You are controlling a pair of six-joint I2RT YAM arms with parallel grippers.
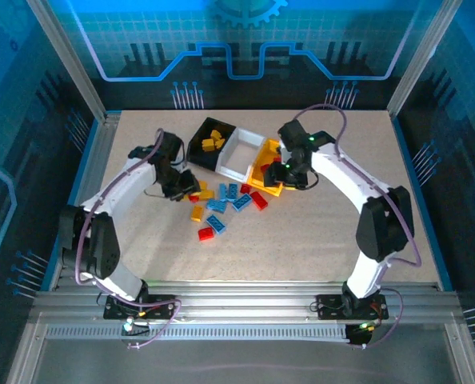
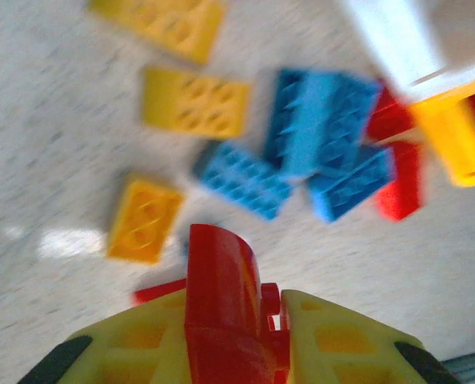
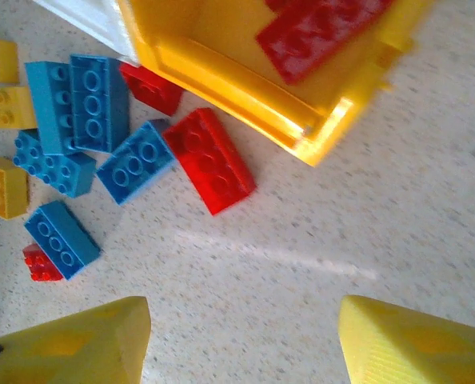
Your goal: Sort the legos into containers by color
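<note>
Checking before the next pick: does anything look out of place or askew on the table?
The bin row sits skewed, not square to the table. Yellow bricks lie in the black bin while the yellow bin holds red bricks, an odd-looking colour pairing. Nothing looks damaged.

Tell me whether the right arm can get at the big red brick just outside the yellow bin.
Probably yes. The right hand is open and empty just short of the red brick, whose top is uncovered. A blue brick close beside it may crowd a finger.
</note>
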